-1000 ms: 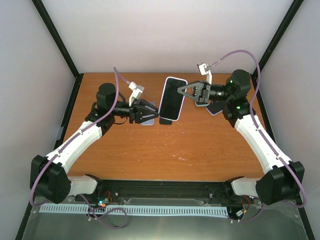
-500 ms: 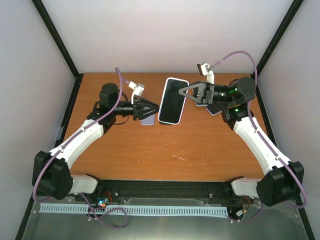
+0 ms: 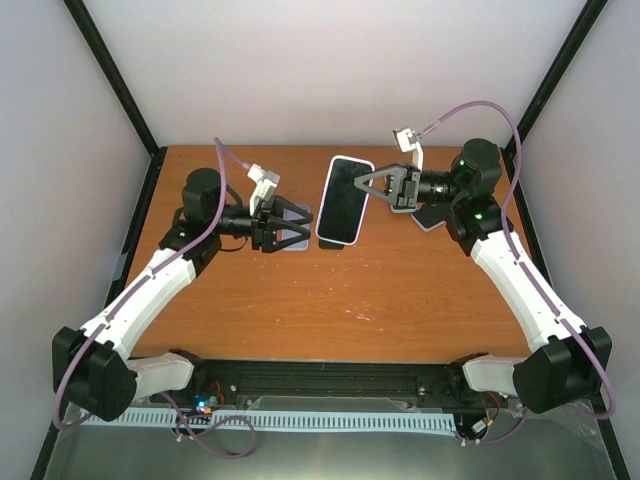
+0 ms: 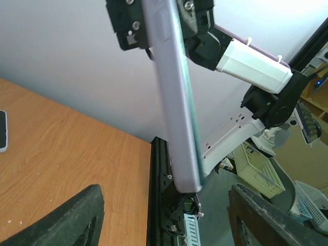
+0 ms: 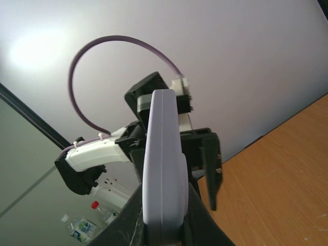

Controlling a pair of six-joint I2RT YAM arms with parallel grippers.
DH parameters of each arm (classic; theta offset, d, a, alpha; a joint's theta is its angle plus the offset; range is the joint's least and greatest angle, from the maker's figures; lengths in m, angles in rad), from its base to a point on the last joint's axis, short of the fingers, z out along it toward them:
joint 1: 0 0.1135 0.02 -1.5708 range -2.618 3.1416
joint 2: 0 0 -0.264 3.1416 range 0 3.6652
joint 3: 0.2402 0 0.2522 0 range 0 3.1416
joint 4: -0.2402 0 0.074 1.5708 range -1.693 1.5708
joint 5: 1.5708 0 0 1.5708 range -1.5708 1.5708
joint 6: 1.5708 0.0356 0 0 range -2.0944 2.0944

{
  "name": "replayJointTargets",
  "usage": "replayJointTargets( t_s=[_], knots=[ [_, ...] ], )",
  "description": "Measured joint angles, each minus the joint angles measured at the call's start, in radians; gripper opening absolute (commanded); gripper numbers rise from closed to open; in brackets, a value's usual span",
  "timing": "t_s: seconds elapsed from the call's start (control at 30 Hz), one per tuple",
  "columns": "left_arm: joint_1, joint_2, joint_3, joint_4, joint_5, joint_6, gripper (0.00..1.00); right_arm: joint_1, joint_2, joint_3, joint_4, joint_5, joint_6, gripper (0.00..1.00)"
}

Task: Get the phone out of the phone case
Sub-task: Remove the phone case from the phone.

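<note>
**Cased phone held aloft, ready for peeling**

I am keeping the right gripper (image 3: 362, 185) clamped on the phone (image 3: 343, 198), which is hanging tilted above the table (image 3: 400, 290) at its far middle, clear of the surface. The left gripper (image 3: 306, 228) is hovering above the table left of centre, jaws apart and empty. I am aiming to pinch only the phone case (image 4: 171, 102) lip at the lower corner, then peel slowly. The case is showing pale lavender, round-edged, framing a dark screen.
</note>
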Motion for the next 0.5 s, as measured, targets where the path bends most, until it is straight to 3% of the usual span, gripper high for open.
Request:
replayJointTargets(
  t_s=[0.2, 0.5],
  knots=[
    [0.0, -0.018, 0.006, -0.013, -0.036, 0.016, 0.59, 0.0, 0.002, 0.001, -0.066, 0.023, -0.051, 0.03],
    [-0.008, 0.014, 0.006, -0.013, -0.083, 0.011, 0.59, 0.0, 0.002, 0.001, -0.075, 0.027, -0.069, 0.03]
  ],
)
